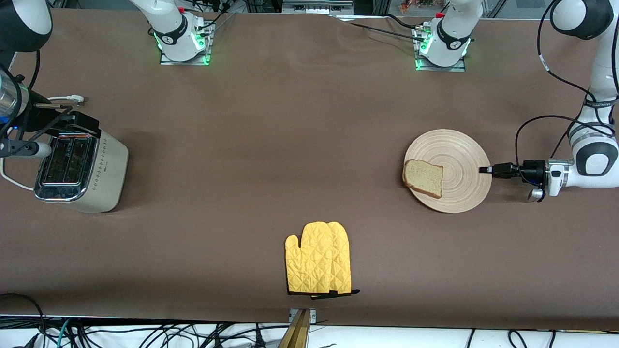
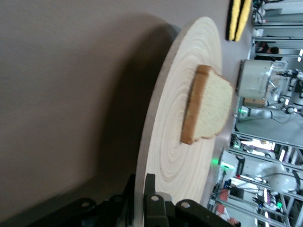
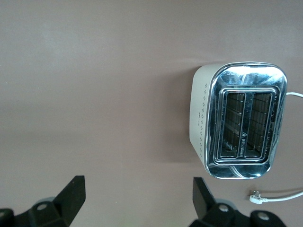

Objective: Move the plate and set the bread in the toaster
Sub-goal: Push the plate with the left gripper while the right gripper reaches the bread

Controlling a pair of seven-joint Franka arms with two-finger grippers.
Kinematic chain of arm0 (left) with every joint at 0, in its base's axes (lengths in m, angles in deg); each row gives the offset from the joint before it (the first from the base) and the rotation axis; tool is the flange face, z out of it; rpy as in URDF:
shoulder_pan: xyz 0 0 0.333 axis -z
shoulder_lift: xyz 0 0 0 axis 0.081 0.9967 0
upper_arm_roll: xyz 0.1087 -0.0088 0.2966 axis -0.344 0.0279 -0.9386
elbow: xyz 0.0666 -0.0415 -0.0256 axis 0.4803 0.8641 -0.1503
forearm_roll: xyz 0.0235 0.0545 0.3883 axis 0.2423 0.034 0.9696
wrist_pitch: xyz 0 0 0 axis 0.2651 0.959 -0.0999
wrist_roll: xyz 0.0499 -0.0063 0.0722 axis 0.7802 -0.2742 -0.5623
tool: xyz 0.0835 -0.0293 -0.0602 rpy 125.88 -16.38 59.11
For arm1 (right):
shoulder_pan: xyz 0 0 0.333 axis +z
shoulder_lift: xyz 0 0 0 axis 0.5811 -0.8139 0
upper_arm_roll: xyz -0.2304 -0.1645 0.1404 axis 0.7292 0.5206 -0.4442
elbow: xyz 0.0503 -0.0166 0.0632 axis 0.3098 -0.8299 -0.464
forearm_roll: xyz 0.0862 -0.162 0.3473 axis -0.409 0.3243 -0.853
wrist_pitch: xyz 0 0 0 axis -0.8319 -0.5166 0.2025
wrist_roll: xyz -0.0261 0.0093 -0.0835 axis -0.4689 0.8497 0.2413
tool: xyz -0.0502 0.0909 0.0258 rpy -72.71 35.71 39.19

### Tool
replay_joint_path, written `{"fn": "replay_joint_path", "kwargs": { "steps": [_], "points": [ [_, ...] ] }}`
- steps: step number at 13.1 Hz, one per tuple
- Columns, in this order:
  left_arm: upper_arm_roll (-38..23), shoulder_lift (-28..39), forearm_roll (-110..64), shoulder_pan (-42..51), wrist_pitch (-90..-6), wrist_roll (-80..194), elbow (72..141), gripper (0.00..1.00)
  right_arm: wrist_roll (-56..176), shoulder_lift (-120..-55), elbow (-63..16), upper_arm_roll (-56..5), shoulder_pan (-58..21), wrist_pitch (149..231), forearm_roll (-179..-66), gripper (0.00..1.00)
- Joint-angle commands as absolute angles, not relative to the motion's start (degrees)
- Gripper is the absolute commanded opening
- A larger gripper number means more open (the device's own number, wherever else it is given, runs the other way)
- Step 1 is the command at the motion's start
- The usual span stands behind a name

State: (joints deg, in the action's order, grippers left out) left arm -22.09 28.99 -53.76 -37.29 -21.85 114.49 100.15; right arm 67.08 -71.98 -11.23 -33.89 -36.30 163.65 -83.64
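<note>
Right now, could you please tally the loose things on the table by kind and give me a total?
Wooden plate: 1
Bread slice: 1
Toaster: 1
Yellow oven mitts: 2
Total: 5

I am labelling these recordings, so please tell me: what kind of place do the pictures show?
Most likely a robotics lab set up as a mock kitchen. Two arm bases are bolted to a brown-covered table, cables run along its edges, and only a toaster, a wooden plate with bread and two oven mitts lie on it.
</note>
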Motion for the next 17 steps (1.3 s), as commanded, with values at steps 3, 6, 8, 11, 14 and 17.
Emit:
{"fn": "replay_joint_path", "kwargs": {
  "steps": [3,6,8,11,14,17],
  "points": [
    [-19.94,28.15,-55.12,-29.28,-18.36,111.92,98.9,0.0,67.36,-73.73,-9.88,-34.09,-36.93,163.17,-84.62,1.0],
    [-10.82,28.76,-55.74,-26.2,-18.97,111.21,97.32,0.0,66.74,-74.09,-10.23,-34.18,-36.49,162.91,-84.53,1.0],
    [-10.61,28.85,-61.94,-18.66,-19.76,110.5,97.32,0.0,66.65,-75.22,-10.23,-34.27,-36.4,162.91,-84.62,1.0],
    [-10.79,28.94,-64.53,-9.95,-30.45,107.44,97.49,0.0,66.57,-76.9,-10.23,-34.27,-36.49,162.65,-84.62,1.0],
    [-10.79,29.9,-65.22,-5.44,-38.03,103.82,97.67,0.0,66.83,-78.3,-10.32,-34.36,-36.14,163.26,-84.7,1.0],
    [-10.79,31.66,-65.93,-4.65,-40.68,105.84,97.93,0.02,67.09,-80.85,-10.23,-34.36,-36.05,164.05,-88.38,1.0]
  ]
}}
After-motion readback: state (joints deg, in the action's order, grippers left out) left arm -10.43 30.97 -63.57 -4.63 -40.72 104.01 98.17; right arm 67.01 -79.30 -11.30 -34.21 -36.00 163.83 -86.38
